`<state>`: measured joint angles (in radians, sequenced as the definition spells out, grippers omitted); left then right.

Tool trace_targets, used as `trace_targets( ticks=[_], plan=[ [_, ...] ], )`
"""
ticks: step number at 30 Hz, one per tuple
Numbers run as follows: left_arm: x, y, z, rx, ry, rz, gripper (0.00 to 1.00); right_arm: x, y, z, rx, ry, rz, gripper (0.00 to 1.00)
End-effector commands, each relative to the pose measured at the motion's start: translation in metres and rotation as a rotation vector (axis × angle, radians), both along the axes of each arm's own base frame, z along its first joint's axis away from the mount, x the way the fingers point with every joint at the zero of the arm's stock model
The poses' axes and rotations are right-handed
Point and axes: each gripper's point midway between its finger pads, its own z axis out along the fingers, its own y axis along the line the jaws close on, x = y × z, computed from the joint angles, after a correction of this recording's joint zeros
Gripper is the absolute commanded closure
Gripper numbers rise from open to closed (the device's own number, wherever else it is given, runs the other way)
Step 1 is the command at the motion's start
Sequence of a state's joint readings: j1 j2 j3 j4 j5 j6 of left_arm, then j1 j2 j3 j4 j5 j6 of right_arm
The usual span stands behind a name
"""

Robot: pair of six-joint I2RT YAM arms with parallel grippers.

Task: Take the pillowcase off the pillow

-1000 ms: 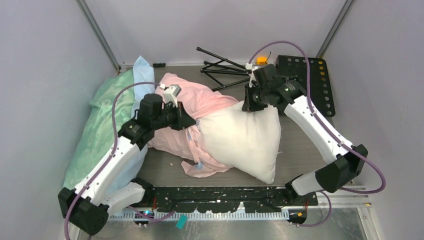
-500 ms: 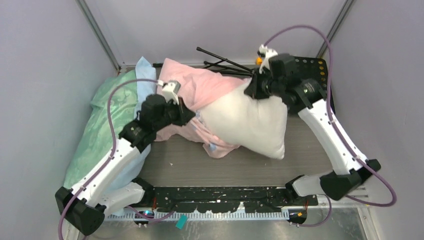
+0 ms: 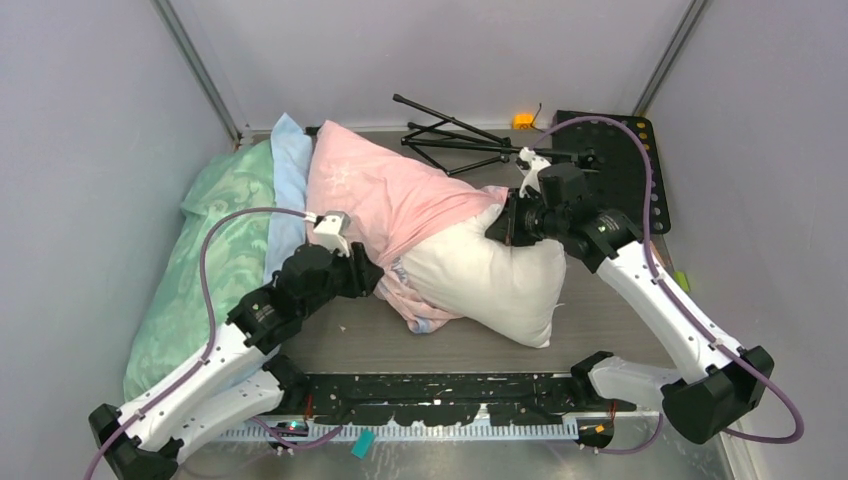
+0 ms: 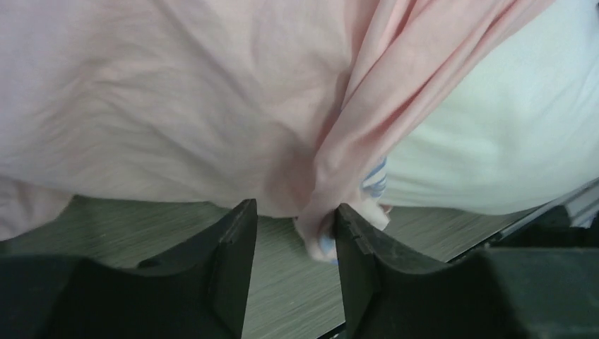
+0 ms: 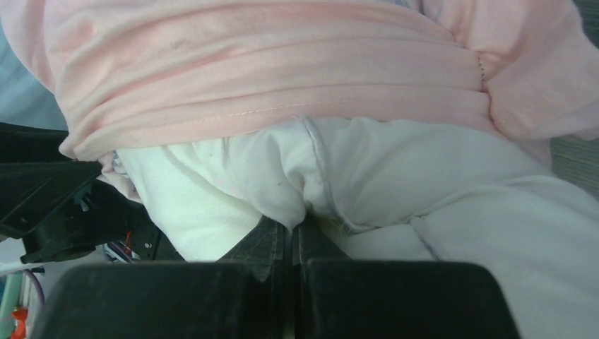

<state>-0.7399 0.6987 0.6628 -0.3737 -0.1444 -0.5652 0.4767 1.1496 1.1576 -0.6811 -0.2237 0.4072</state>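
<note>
The right gripper (image 5: 291,226) is clamping shut on the far edge of the plump white rectangular pillow (image 3: 495,285). The left gripper (image 4: 291,212), jaws apart, is straddling a hanging fold of the soft pale pink fabric pillowcase (image 3: 385,195) without pinching it. One pillow is poking out rightward from one pillowcase, whose bunched mouth is lying nearest the left gripper.

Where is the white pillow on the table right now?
In the top view the pillow lies right of centre on the table, its left end inside the pink pillowcase; the right jaws clamp its far corner.
</note>
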Motion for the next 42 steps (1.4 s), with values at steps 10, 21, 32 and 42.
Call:
trace_targets(
  ticks=[10,21,32,42],
  plan=[
    [0.021,0.030,0.120,0.281,-0.145,0.021,0.16,-0.030,0.036,0.017,0.028,-0.041,0.139,1.00],
    [0.043,-0.044,0.142,0.278,-0.199,-0.268,0.24,-0.038,0.037,0.027,0.036,-0.057,0.154,1.00],
    [0.063,-0.096,0.102,0.393,-0.155,-0.384,0.28,-0.042,0.039,0.033,0.045,-0.068,0.156,1.00],
    [0.106,-0.035,0.064,0.471,-0.032,-0.074,0.82,-0.037,0.018,0.044,0.023,-0.150,0.062,1.00]
  ],
)
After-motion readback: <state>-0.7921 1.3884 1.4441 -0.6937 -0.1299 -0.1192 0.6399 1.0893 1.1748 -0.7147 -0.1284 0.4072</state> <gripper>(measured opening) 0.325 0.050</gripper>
